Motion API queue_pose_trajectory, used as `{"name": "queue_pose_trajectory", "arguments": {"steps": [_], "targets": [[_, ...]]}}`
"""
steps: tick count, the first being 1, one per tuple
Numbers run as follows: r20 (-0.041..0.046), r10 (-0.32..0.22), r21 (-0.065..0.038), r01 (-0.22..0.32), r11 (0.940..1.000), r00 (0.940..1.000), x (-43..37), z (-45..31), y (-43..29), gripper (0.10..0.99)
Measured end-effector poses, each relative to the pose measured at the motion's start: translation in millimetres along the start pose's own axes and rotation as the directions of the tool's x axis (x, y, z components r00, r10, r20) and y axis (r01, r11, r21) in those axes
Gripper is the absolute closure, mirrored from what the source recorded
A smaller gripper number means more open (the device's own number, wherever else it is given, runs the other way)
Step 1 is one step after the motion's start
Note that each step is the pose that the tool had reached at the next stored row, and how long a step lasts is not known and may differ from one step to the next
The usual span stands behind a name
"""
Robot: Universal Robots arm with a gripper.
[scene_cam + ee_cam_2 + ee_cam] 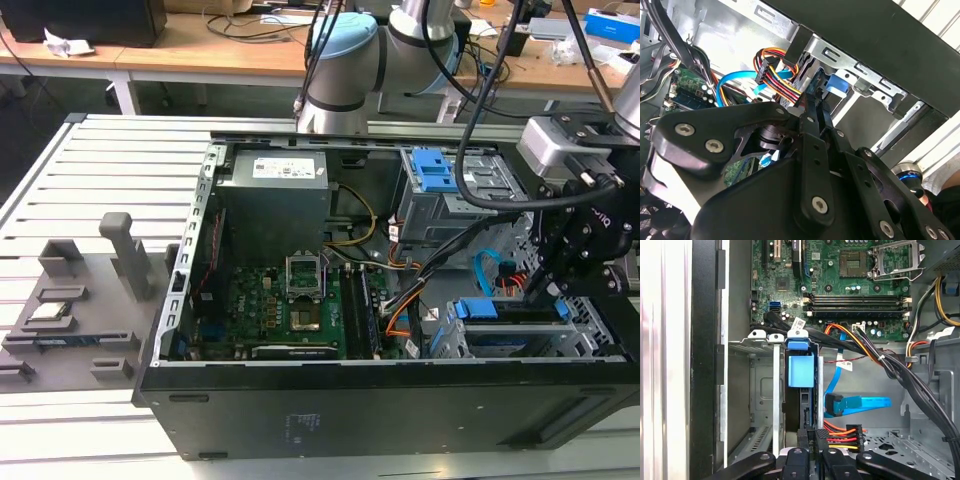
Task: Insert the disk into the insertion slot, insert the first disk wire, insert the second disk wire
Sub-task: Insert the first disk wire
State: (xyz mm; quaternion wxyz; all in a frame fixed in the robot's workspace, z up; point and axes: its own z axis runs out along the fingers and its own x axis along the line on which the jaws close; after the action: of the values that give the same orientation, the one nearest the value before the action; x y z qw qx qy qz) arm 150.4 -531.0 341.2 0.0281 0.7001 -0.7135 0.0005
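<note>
Closest to the lens in the first wrist view, the gripper [812, 434] is seen with its jaws drawn nearly together, and nothing can be made out between them; the disk [801, 371] is found directly ahead of the jaws, seated on edge in the insertion slot [759, 437], its long axis carried straight away from them toward the motherboard [855, 285]; the power lead [842, 436] is seen just beside the jaws, and the data cable [857, 404] near it, on the side away from the case wall [705, 365]; the disk's near end is hidden behind the gripper, so whether either wire is plugged in cannot be told; in the exterior view the gripper [548, 290] is poised over the slot at that view's right.
</note>
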Motion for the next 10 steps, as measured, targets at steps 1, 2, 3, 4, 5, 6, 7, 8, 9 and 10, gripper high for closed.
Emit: {"name": "queue_pose_trajectory", "arguments": {"steps": [1, 2, 3, 4, 5, 6, 7, 8, 9, 10], "targets": [[-0.0001, 0.000, 0.000, 0.000, 1.0000, 1.0000, 0.0, -0.4, 0.0, 0.918], [-0.0006, 0.000, 0.000, 0.000, 1.0000, 1.0000, 0.0, -0.8, 0.0, 0.918], [-0.0008, 0.000, 0.000, 0.000, 1.0000, 1.0000, 0.0, -1.0, -0.1, 0.918], [-0.0006, 0.000, 0.000, 0.000, 1.0000, 1.0000, 0.0, -1.1, -0.2, 0.918], [-0.0007, 0.000, 0.000, 0.000, 1.0000, 1.0000, 0.0, -1.2, -0.3, 0.918], [-0.0008, 0.000, 0.000, 0.000, 1.0000, 1.0000, 0.0, -1.3, -0.5, 0.918], [-0.0008, 0.000, 0.000, 0.000, 1.0000, 1.0000, 0.0, -1.3, -0.7, 0.918], [-0.0009, 0.000, 0.000, 0.000, 1.0000, 1.0000, 0.0, -1.3, -1.0, 0.918], [-0.0009, 0.000, 0.000, 0.000, 1.0000, 1.0000, 0.0, -1.3, -2.0, 0.918], [-0.0008, 0.000, -0.001, 0.000, 1.0000, 1.0000, 0.0, -1.2, -2.8, 0.918]]}}
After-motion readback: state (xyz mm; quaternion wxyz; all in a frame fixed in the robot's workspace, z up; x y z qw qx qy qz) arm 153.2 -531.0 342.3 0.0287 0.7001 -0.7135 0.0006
